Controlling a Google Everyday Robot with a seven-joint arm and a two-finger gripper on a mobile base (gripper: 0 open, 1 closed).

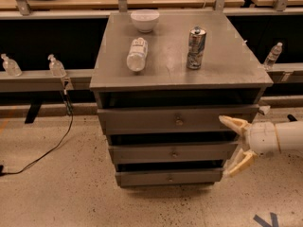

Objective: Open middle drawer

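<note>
A grey metal cabinet (180, 51) has three drawers stacked in its front. The middle drawer (142, 153) is a plain grey front with a small round knob (174, 153) at its centre; it sits between the taller top drawer (137, 119) and the narrow bottom drawer (142, 178). All three look pushed in. My gripper (235, 144) comes in from the right, at the cabinet's right front corner, level with the middle drawer. Its cream fingers (234, 123) are spread wide apart and hold nothing. It is well right of the knob.
On the cabinet top lie a white bowl (145, 20), a plastic bottle (137, 54) on its side and an upright can (196, 48). A black cable (52, 141) runs over the speckled floor at left. Small bottles (56, 66) stand on a rail behind.
</note>
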